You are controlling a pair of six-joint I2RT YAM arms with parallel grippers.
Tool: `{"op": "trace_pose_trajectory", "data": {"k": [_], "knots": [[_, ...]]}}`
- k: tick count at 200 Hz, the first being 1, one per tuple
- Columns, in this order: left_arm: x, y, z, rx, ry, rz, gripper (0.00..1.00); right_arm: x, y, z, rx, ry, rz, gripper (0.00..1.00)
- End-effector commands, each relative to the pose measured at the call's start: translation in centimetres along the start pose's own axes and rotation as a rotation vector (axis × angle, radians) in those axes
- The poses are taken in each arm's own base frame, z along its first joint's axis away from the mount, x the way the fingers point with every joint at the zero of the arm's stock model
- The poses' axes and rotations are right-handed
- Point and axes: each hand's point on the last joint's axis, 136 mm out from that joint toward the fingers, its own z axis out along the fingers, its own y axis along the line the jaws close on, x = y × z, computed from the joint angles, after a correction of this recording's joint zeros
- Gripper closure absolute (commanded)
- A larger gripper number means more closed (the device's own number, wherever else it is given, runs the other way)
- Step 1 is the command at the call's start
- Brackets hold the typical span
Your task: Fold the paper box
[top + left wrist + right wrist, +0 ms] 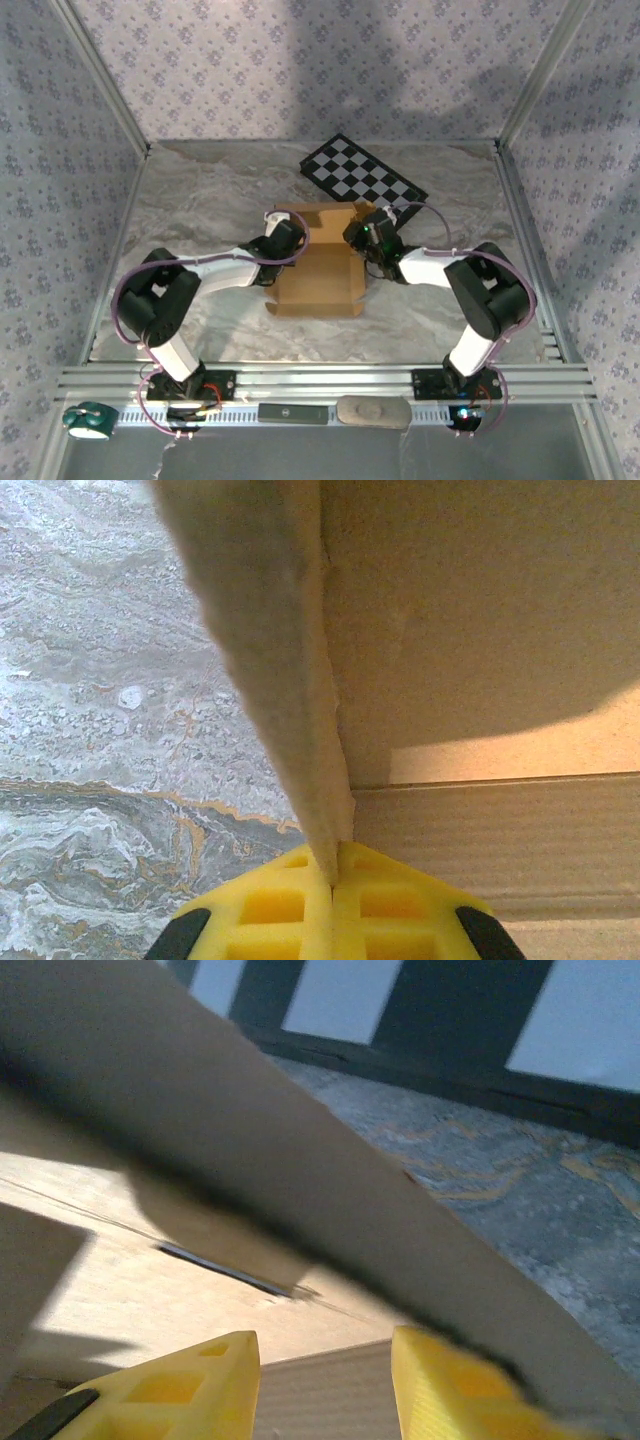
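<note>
My left pincer (333,870) is clamped on a side flap of the paper box (320,280), middle of the table (200,200). My right pincer (325,1370) sits half-open by the opposite flap. If it shoves crooked, that wall probably buckles.

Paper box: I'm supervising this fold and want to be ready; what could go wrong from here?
The left gripper pinches a flap just at its edge, so the paper box could slip free or tear there. The right gripper, jaws apart at the opposite flap, might crumple it off the crease.
</note>
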Motion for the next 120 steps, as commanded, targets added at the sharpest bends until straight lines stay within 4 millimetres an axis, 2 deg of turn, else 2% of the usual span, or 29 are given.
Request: {"op": "trace_pose_trajectory", "data": {"k": [1,25,41,84,120], "knots": [[0.2,0.0,0.5,-0.008,0.006,0.011,1.00,0.7,-1.8,-0.7,0.057,-0.016,-0.011,0.56],[0.3,0.2,0.5,-0.017,0.001,0.010,1.00,0.3,-1.4,-3.0,0.066,-0.058,-0.046,0.46],[0.3,0.3,0.5,-0.017,-0.002,0.009,1.00,0.3,-1.2,-3.6,0.082,-0.067,-0.064,0.44],[0.1,0.2,0.5,-0.021,-0.002,0.011,1.00,1.2,-3.2,-1.5,0.103,-0.027,-0.031,0.45],[0.1,0.3,0.4,-0.027,-0.001,0.023,1.00,1.5,-3.6,-0.3,0.114,-0.006,-0.031,0.45]]}}
